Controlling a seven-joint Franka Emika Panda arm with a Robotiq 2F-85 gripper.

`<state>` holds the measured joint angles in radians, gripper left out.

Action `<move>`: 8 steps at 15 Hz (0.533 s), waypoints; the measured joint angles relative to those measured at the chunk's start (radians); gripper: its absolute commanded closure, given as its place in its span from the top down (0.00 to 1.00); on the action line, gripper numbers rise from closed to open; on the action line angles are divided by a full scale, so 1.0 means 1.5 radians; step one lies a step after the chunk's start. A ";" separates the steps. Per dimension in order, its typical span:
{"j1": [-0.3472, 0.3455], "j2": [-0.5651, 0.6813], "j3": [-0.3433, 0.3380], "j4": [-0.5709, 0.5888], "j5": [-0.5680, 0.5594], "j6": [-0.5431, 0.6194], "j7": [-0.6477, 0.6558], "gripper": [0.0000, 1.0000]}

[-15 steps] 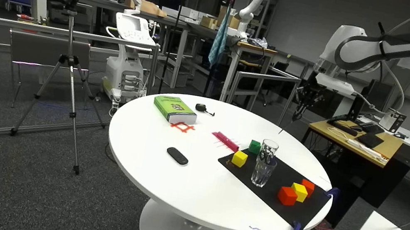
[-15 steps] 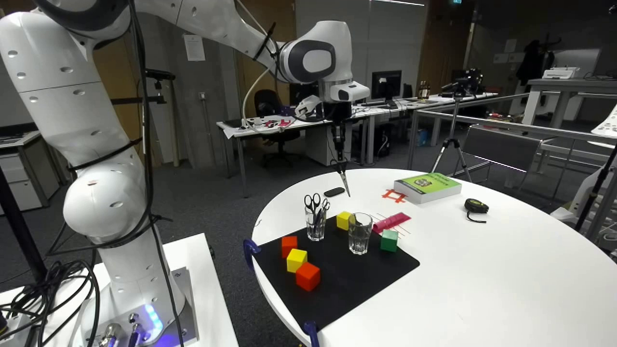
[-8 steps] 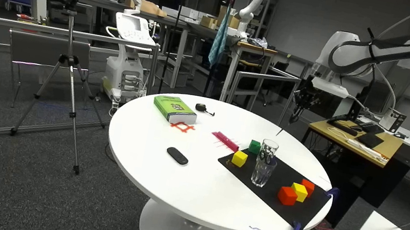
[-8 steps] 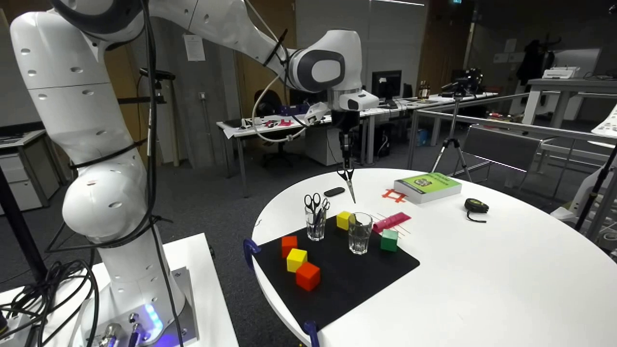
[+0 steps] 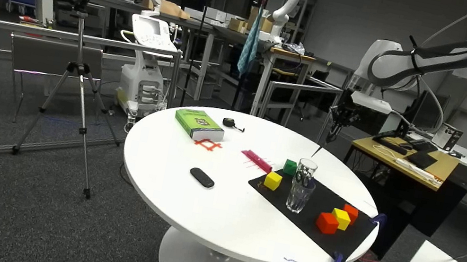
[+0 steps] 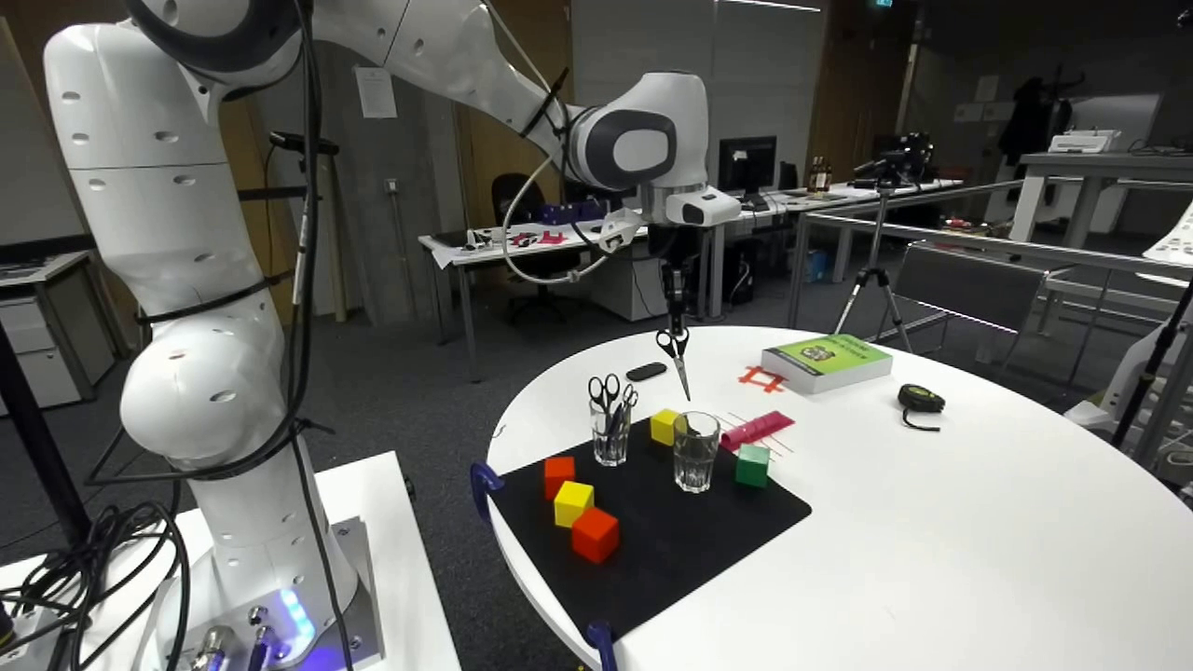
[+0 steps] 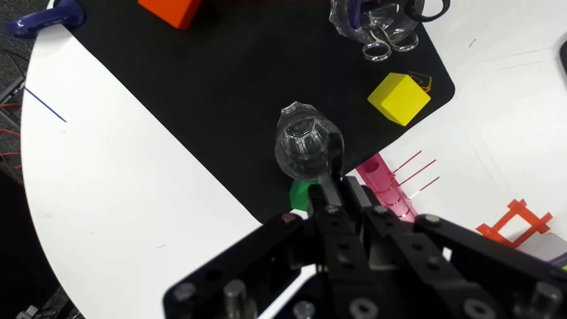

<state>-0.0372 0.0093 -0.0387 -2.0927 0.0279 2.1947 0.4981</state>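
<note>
Gripper [image 6: 677,320]: squeezed narrow, pinching the handle end of the scissors [image 6: 681,369].
Scissors: point down, tip near the top of the bare glass [image 6: 693,462]; I cannot tell if it is right over the mouth.
Bare glass: may tip over if the tip bumps its rim.
Pinch: looks thin, so a knock may twist the scissors loose.
Crowded glass [image 6: 610,451]: far left in an exterior view, other scissors [image 6: 607,407] poking up in the way.
Green block [image 6: 752,466]: just right of the bare glass.
Lone yellow block [image 6: 663,427]: left and far, easily bumped.
Black mat [image 6: 671,578]: under them all.

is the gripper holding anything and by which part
Yes: scissors, held in the gripper by the handle end, blades pointing down.
</note>
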 measured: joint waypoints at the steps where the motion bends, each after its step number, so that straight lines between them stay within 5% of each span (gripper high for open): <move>1: 0.000 0.000 0.000 0.000 0.000 0.000 0.000 0.08; 8: 0.000 0.007 0.000 -0.002 -0.001 0.000 0.001 0.02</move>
<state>-0.0370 0.0203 -0.0385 -2.0956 0.0257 2.1945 0.4991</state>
